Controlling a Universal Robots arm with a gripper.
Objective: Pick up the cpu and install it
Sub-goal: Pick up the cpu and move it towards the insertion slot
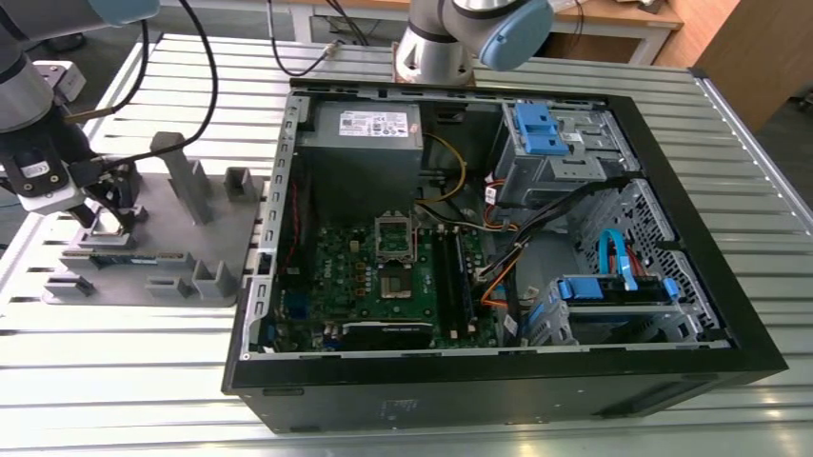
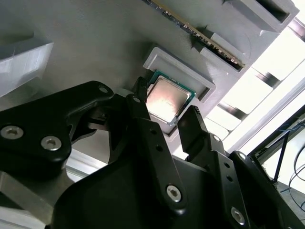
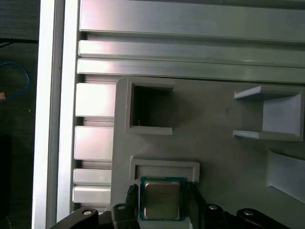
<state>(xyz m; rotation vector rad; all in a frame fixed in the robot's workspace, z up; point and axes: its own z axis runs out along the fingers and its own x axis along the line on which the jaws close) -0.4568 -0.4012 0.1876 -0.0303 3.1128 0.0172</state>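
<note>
cpu (image 3: 162,200) seated in grey tray (image 3: 228,143) pocket (silver top up), gripper (image 3: 162,190) astride.

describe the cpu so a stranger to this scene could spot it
Find the grey tray on the exterior view's left of the open computer case. In a shallow framed pocket lies the cpu: a small flat square with shiny silver top and green rim, unlike the long thin memory stick.
</note>
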